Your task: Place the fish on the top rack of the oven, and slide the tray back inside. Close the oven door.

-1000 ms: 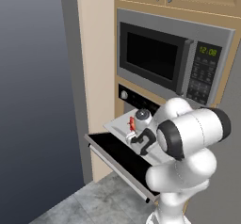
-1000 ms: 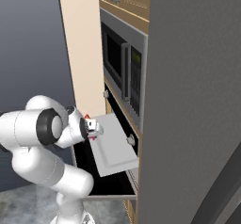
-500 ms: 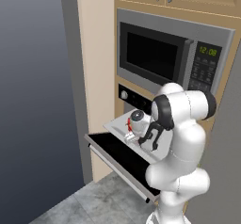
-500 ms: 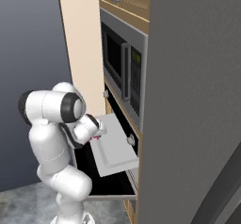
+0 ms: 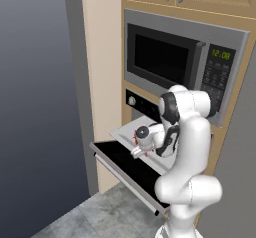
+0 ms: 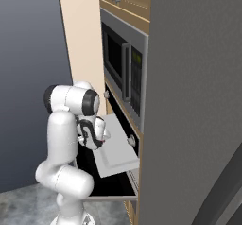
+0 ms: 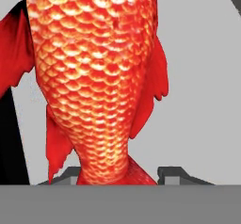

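The red-orange fish (image 7: 94,68) hangs scaly and close in the hand view, its tail down between my two fingertips (image 7: 175,174). My gripper (image 7: 117,176) is shut on the fish. In the left base view the gripper (image 5: 136,149) holds the fish (image 5: 134,139) low over the left part of the pulled-out pale tray (image 5: 124,130). Under the tray the oven door (image 5: 127,169) lies dropped open, black face up. The oven (image 5: 145,102) shows its black control strip and a silver knob. From the right base view the tray (image 6: 118,151) juts out over the door (image 6: 106,184), with the gripper (image 6: 101,135) at its near edge.
A silver microwave (image 5: 175,62) with green digits sits directly above the oven. A tall dark grey panel (image 5: 35,92) stands to the left and a grey wall (image 6: 198,101) to the right. The stone floor (image 5: 100,212) lies below the open door.
My arm has drawn upright, its elbow swinging up toward the oven front. The hand with the fish has stayed over the tray's left part and sunk slightly.
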Controlling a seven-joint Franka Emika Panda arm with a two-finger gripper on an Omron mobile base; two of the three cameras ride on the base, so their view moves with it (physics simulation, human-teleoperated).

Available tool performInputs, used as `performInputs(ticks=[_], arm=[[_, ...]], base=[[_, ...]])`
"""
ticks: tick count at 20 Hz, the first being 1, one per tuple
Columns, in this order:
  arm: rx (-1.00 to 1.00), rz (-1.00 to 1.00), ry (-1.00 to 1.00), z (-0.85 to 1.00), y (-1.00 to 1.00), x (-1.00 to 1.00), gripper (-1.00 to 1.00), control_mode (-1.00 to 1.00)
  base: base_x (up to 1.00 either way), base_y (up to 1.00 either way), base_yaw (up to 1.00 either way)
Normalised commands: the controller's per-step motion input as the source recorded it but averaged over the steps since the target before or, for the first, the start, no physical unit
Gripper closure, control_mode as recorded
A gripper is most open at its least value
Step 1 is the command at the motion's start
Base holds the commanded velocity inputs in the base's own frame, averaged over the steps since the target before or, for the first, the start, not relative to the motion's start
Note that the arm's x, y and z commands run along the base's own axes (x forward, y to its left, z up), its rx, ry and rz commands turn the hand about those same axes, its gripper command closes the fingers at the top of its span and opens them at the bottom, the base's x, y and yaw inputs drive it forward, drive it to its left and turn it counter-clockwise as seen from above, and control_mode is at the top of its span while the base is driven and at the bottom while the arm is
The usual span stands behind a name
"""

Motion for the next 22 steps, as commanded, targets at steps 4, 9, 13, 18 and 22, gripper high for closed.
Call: performInputs(ticks=[4,9,13,18,22], arm=[[-0.02,0.0,0.0,-0.3,-0.13,0.54,1.0,-1.0],[-0.01,0.0,0.0,-0.25,-0.14,0.54,1.0,-1.0],[-0.03,0.0,0.0,-0.35,-0.02,0.34,-1.0,-1.0],[-0.07,0.01,0.0,-0.32,0.02,0.02,-1.0,-1.0],[-0.08,0.0,0.0,-0.16,0.11,-0.03,-1.0,-1.0]], base=[[0.0,0.0,0.0],[0.0,0.0,0.0],[0.0,0.0,0.0],[0.0,0.0,0.0],[0.0,0.0,0.0]])
